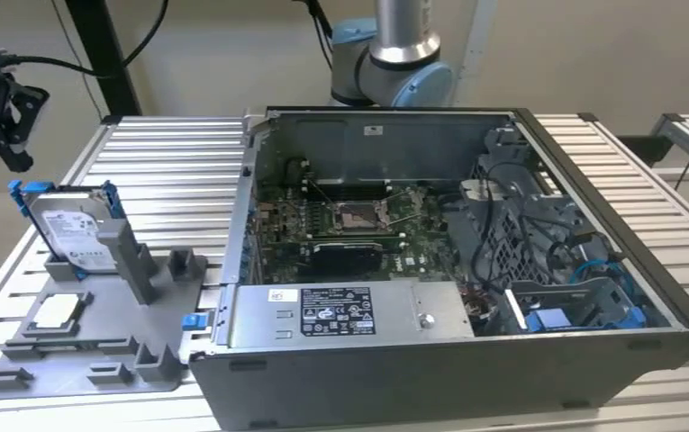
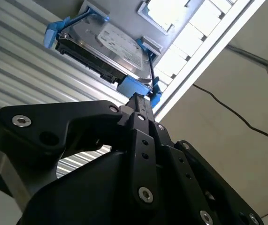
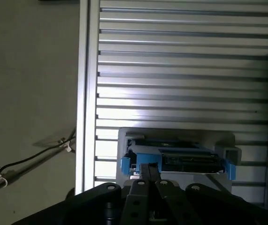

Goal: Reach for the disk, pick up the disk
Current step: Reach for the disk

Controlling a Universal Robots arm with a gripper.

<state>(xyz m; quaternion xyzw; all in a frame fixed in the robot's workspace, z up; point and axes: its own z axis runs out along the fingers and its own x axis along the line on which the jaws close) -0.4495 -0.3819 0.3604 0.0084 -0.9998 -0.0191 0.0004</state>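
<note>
The disk (image 1: pixel 74 229) stands upright in a grey holder at the exterior view's left, a silver-grey drive with a white label in a blue bracket. My black gripper (image 1: pixel 16 160) hangs above it and a little further to that view's left, apart from it. In both wrist views the fingers come together to a point, shut with nothing between them. In the second wrist view the gripper (image 2: pixel 141 101) tapers toward the blue bracket of the disk (image 2: pixel 110 44). In the first wrist view the disk (image 3: pixel 180 157) shows edge-on just beyond the gripper (image 3: pixel 149 171).
The grey fixture plate (image 1: pixel 92 360) also carries a small white-topped chip module (image 1: pixel 58 310). An open computer case (image 1: pixel 440 261) with a grey power supply (image 1: pixel 332 315) stands beside it on the ribbed aluminium table (image 1: pixel 164 171). The arm's base (image 1: pixel 393 63) rises behind the case.
</note>
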